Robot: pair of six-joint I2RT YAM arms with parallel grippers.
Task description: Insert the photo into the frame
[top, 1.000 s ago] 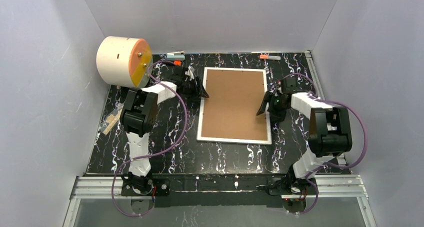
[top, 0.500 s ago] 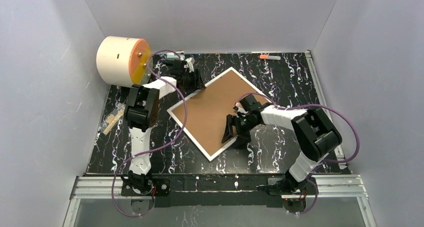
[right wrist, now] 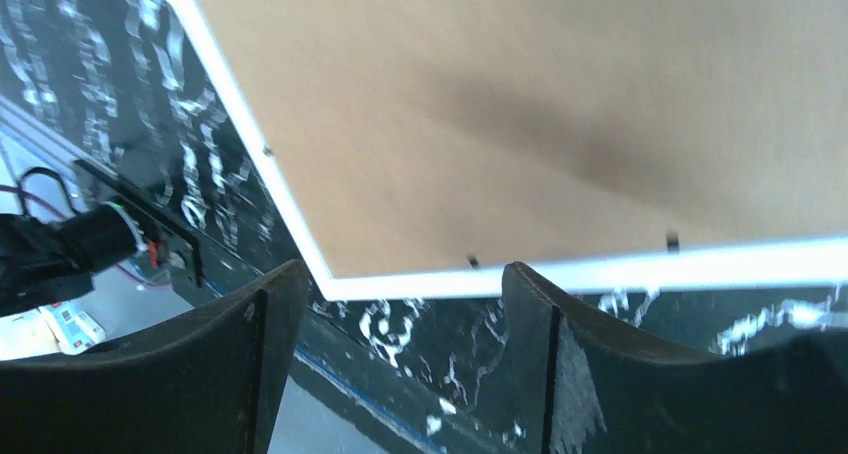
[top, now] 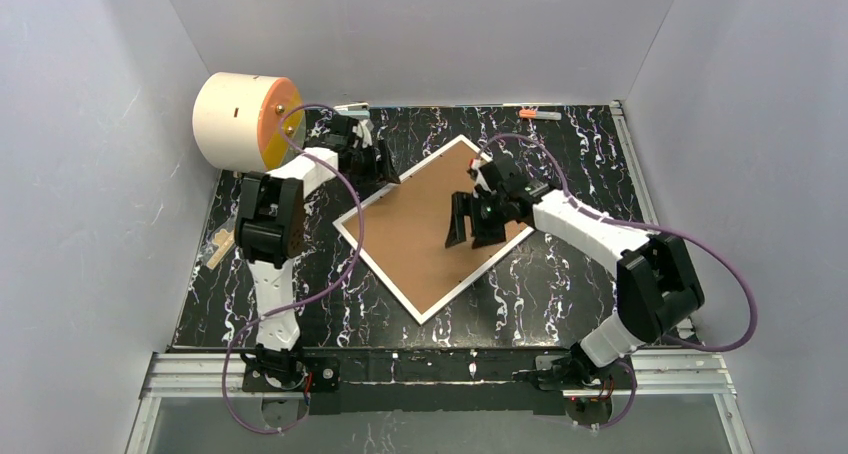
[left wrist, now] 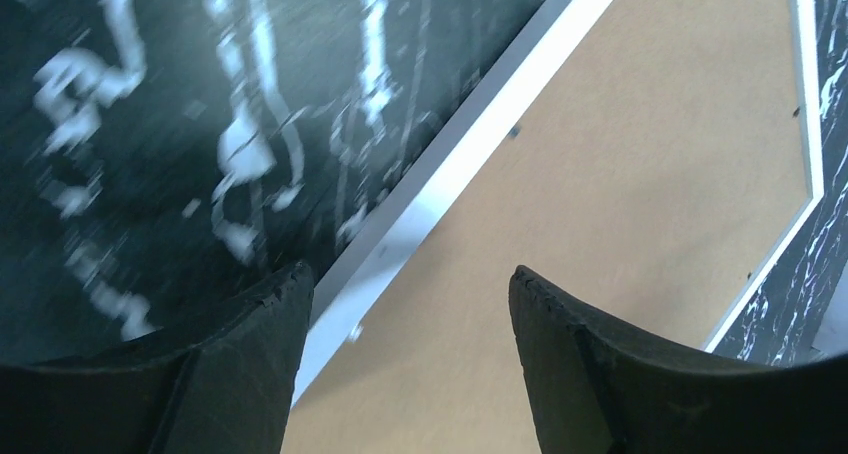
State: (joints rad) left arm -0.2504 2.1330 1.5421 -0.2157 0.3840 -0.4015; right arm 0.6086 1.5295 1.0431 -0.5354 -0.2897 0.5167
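Note:
The frame [top: 405,244] lies back-up on the black marbled table, turned diagonally, its brown board back showing inside a thin white edge. No photo shows in any view. My left gripper [top: 386,168] hovers open at the frame's upper-left edge; in the left wrist view its fingers [left wrist: 412,271] straddle the white edge of the frame [left wrist: 620,174] with nothing between them. My right gripper [top: 468,236] hangs open over the middle of the board. In the right wrist view that gripper [right wrist: 402,267] points down near a corner of the frame [right wrist: 550,104], empty.
A white cylinder with an orange face [top: 243,121] stands at the back left beside the left arm. An orange-tipped marker [top: 538,114] lies at the back edge. Wooden pegs [top: 222,242] lie at the left edge. Grey walls close in on three sides.
The frame has turned from square to diagonal. My right arm swung from the frame's right edge to over its middle. My left gripper drew back toward the far left and opened wider.

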